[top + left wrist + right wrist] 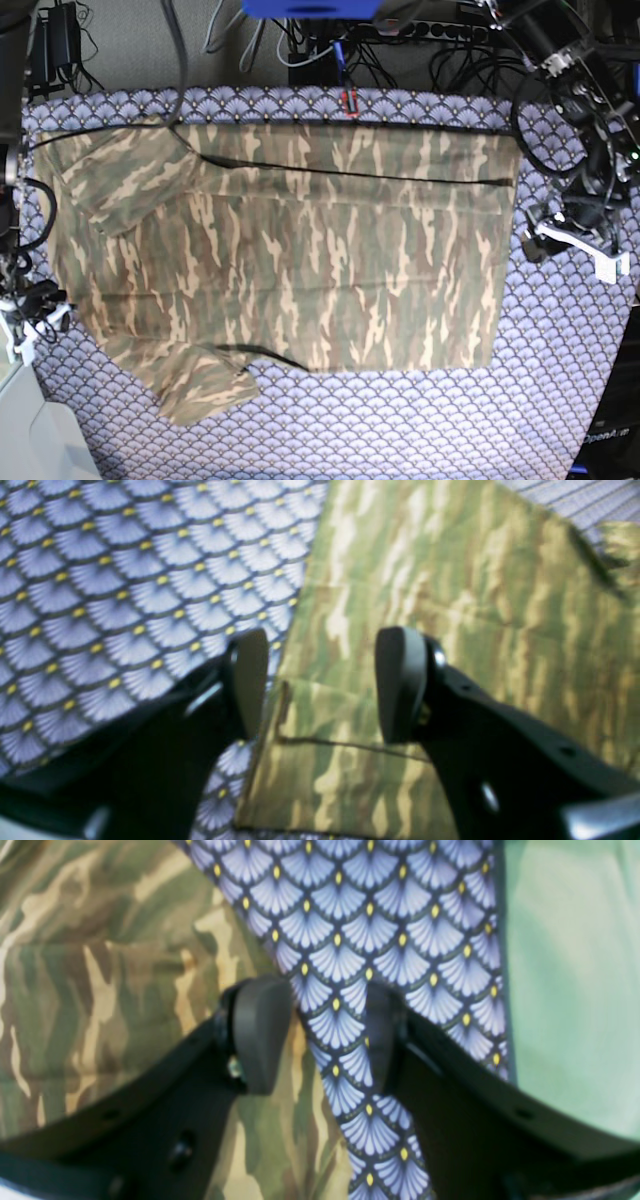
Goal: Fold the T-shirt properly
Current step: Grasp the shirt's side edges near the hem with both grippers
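From the left wrist camera, the left hand [320, 680] is hanging released, its two dark fingers spread with a clear gap between them. Below it, the camouflage T-shirt [450, 630] is lying flat on the purple scallop-patterned cloth [125, 580] that is covering the counter. One finger is sitting over the purple cloth and the other over the shirt, so the gap is straddling the shirt's edge. A dark seam line is running across the fabric just under the fingers. The picture is blurred, so whether the fingertips are touching the fabric is hard to tell.

From the right wrist camera, the right hand [325, 1035] is also hanging released, fingers apart and gripping nothing. The T-shirt [100, 990] is filling the left side of this view, the purple cloth [375, 915] is running through the middle, and a pale green surface [575, 990] is showing beyond the cloth's edge.

From the base camera, the T-shirt [300, 260] is lying spread across the middle of the counter [420, 420], with the far sleeve folded inward and the near sleeve sticking outward at the picture's left. The left hand [535, 243] is hovering just beside the shirt's edge at the picture's right. The right hand [40, 318] is sitting at the picture's left edge, next to the shirt.
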`<state>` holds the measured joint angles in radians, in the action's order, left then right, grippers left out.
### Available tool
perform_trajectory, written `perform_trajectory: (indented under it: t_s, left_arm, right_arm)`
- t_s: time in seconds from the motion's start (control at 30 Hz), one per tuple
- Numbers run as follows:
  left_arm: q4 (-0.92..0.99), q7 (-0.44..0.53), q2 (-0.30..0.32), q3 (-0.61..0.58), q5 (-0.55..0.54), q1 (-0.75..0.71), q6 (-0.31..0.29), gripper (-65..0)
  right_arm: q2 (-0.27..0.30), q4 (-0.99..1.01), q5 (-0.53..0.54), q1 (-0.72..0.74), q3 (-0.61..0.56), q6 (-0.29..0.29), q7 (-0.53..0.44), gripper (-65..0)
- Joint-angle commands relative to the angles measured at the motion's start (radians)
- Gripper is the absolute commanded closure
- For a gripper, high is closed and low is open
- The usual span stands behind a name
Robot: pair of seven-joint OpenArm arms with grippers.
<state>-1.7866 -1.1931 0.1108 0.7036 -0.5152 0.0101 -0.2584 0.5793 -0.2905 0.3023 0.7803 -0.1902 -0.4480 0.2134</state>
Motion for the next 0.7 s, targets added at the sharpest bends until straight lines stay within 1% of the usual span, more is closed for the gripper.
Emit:
perform_trajectory:
  t_s: [0.0,0.17,0.27,0.43,0.67]
  left_arm:
    - [-0.020,0.015,0.013,0.004,-0.027,0.012,-0.002,-34.1]
    - [-0.020,0.023,0.020,0.004,-0.070,-0.023,0.003,-34.1]
    - [-0.020,0.023,0.022,0.004,-0.063,-0.034,0.003,-34.1]
    - [-0.020,0.023,0.022,0.004,-0.059,-0.035,0.003,-34.1]
    - [-0.020,0.022,0.023,0.004,-0.059,-0.035,0.003,-34.1]
  right_arm:
    - [0.020,-0.014,0.010,0.029,0.004,0.001,-0.029,-29.5]
    - [0.018,-0.016,0.010,-0.019,0.005,0.001,-0.030,-29.5]
    - [0.014,-0.017,0.010,-0.049,0.007,0.001,-0.033,-29.5]
    - [0.005,-0.017,0.010,-0.092,0.007,0.001,-0.065,-29.5]
    - [-0.009,-0.017,0.010,-0.097,0.005,-0.002,-0.065,-29.3]
